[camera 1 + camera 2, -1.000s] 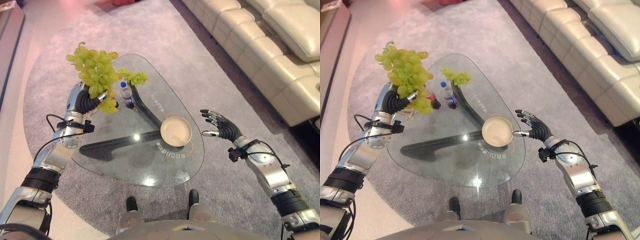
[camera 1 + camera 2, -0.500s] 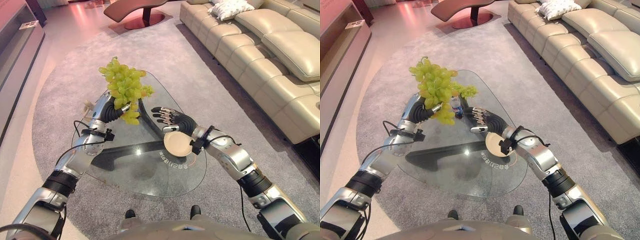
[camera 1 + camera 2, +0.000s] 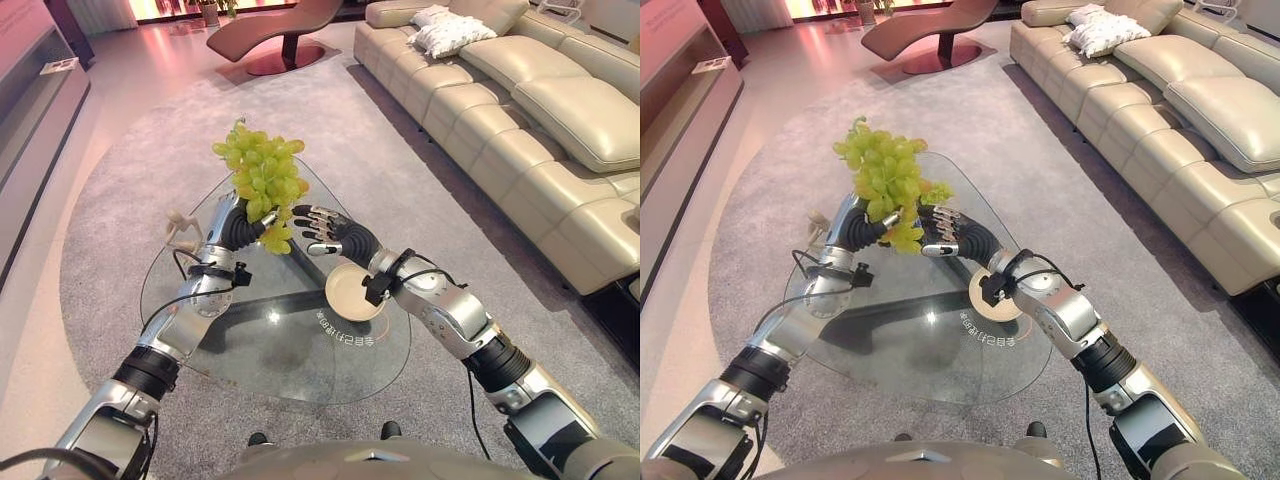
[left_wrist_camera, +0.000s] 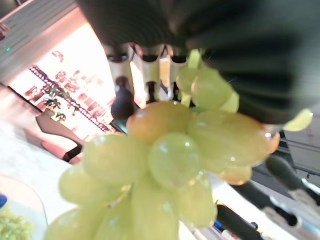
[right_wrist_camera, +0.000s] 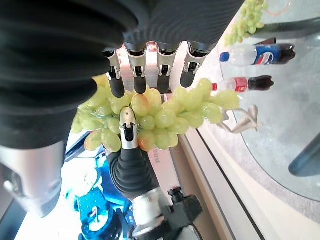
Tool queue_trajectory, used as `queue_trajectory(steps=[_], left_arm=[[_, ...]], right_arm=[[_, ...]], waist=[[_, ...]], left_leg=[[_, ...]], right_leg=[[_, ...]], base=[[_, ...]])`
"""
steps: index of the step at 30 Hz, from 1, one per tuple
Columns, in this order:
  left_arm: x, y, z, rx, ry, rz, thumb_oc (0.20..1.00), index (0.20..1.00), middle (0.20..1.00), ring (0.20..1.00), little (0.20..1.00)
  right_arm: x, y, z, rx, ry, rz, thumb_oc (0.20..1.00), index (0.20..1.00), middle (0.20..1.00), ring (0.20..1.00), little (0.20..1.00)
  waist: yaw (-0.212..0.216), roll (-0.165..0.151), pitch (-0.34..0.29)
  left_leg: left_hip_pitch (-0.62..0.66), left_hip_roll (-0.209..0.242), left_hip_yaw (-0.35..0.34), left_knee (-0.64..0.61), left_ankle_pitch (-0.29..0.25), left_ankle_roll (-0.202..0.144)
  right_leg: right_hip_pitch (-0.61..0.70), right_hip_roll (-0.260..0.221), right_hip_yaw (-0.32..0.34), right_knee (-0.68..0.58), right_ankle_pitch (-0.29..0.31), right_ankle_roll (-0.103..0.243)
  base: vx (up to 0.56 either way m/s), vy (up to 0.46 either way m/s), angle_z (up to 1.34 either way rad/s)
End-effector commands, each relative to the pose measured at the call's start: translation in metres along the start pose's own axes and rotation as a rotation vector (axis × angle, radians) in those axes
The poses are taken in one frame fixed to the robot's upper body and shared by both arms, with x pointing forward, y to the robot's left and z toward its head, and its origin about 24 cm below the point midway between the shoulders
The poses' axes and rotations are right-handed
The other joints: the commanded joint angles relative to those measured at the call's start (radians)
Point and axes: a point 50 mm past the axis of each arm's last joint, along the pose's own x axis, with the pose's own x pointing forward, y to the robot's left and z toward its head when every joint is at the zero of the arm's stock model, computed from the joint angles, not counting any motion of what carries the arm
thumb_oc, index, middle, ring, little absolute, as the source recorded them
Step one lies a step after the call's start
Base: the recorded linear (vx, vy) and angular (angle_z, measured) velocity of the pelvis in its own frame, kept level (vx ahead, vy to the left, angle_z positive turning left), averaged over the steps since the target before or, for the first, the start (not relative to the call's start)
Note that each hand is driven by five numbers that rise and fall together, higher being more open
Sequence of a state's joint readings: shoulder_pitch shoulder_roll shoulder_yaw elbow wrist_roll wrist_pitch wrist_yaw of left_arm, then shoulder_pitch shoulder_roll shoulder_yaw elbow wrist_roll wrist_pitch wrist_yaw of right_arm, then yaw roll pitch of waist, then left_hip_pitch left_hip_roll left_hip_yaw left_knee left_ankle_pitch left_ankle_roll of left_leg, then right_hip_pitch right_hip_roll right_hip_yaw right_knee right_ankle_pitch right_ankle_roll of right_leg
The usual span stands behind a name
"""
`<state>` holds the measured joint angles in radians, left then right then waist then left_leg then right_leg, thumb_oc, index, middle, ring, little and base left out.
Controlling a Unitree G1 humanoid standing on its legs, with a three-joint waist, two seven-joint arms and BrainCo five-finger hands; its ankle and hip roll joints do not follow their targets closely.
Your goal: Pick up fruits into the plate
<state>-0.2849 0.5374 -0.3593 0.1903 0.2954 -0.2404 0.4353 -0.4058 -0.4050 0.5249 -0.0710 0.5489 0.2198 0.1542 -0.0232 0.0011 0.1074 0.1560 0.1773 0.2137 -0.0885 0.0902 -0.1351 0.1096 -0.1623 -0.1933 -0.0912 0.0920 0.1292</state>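
Observation:
My left hand [image 3: 237, 225] is shut on a large bunch of green grapes [image 3: 260, 178] and holds it up above the glass table [image 3: 250, 340]. In the left wrist view the grapes [image 4: 170, 150] hang right under its fingers. My right hand [image 3: 335, 232] is open beside the bunch, and its fingertips [image 5: 145, 82] reach the grapes [image 5: 160, 115]. The round cream plate [image 3: 352, 295] lies on the glass below my right wrist, with nothing on it. A second, smaller bunch of grapes [image 3: 937, 192] lies on the table behind the held one.
Two small bottles [image 5: 255, 54] and a white knobbly object [image 3: 182, 225] lie on the far part of the table. A cream sofa [image 3: 520, 110] runs along the right, a lounge chair [image 3: 280, 25] stands at the back, and a low cabinet [image 3: 30, 90] lines the left.
My right hand has swung in from the table's right side to the grapes. My left hand has carried the bunch toward the table's middle. The camera has tilted up.

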Motion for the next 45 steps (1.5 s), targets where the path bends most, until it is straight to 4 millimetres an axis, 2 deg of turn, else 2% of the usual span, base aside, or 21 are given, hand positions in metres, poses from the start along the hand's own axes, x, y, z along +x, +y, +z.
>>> queue_trajectory(steps=[1,7,14,25,29,35,38,45], left_arm=[[0.021,0.011,0.024,0.015,-0.155,0.068,0.2,0.2,0.2,0.2,0.2],[0.019,0.023,0.02,0.083,-0.173,0.06,0.2,0.2,0.2,0.2,0.2],[0.011,0.027,0.008,0.135,-0.149,0.041,0.2,0.2,0.2,0.2,0.2],[0.002,0.035,-0.006,0.211,-0.156,0.017,0.2,0.2,0.2,0.2,0.2],[0.002,0.032,-0.005,0.22,-0.17,0.014,0.2,0.2,0.2,0.2,0.2],[0.003,0.022,0.002,0.26,-0.238,0.024,0.2,0.2,0.2,0.2,0.2],[0.005,0.011,0.007,0.282,-0.28,0.013,0.2,0.2,0.2,0.2,0.2],[0.006,-0.007,0.015,0.308,-0.337,-0.029,0.2,0.2,0.2,0.2,0.2]], right_arm=[[0.007,0.01,0.049,-0.114,-0.219,0.022,1.0,1.0,1.0,1.0,1.0],[-0.008,-0.011,0.061,-0.228,-0.232,-0.059,1.0,1.0,1.0,1.0,1.0],[-0.016,-0.02,0.067,-0.26,-0.229,-0.072,1.0,1.0,1.0,1.0,1.0],[-0.022,-0.024,0.05,-0.171,-0.093,0.034,1.0,1.0,1.0,1.0,1.0],[-0.019,-0.018,0.048,-0.106,-0.089,0.077,1.0,1.0,1.0,1.0,1.0],[-0.007,0.001,0.044,-0.004,-0.085,0.163,1.0,1.0,1.0,1.0,1.0],[0.003,0.017,0.045,0.035,-0.088,0.217,1.0,1.0,1.0,1.0,1.0],[0.013,0.03,0.046,0.079,-0.083,0.226,1.0,1.0,1.0,1.0,1.0]], waist=[[0.01,-0.031,-0.024],[0.004,-0.028,-0.027],[0.005,-0.027,-0.027],[0.004,-0.038,-0.029],[0.005,-0.039,-0.028],[0.009,-0.041,-0.029],[0.011,-0.039,-0.03],[0.012,-0.036,-0.035]], left_leg=[[-0.03,-0.005,0.026,0.02,-0.056,0.011],[-0.025,-0.006,0.029,0.018,-0.061,0.011],[-0.019,-0.003,0.039,0.017,-0.064,0.01],[-0.019,-0.001,0.04,0.016,-0.061,0.01],[-0.018,0.002,0.039,0.016,-0.061,0.01],[-0.017,0.003,0.038,0.018,-0.061,0.011],[-0.015,0.004,0.04,0.018,-0.062,0.011],[-0.015,0.006,0.041,0.017,-0.061,0.01]], right_leg=[[0.014,-0.046,-0.076,0.019,-0.031,0.027],[0.015,-0.05,-0.074,0.017,-0.028,0.033],[0.017,-0.059,-0.08,0.016,-0.025,0.039],[0.018,-0.057,-0.079,0.021,-0.027,0.038],[0.021,-0.056,-0.079,0.022,-0.029,0.037],[0.023,-0.057,-0.078,0.021,-0.03,0.035],[0.025,-0.06,-0.08,0.02,-0.03,0.036],[0.025,-0.064,-0.084,0.018,-0.029,0.04]], base=[[0.0,0.0,0.0],[0.0,0.0,0.0],[0.0,0.0,0.0],[0.01,0.003,-0.02],[0.0,0.0,-0.02],[0.0,0.0,0.0],[0.0,0.0,0.0],[0.0,0.0,0.0]])
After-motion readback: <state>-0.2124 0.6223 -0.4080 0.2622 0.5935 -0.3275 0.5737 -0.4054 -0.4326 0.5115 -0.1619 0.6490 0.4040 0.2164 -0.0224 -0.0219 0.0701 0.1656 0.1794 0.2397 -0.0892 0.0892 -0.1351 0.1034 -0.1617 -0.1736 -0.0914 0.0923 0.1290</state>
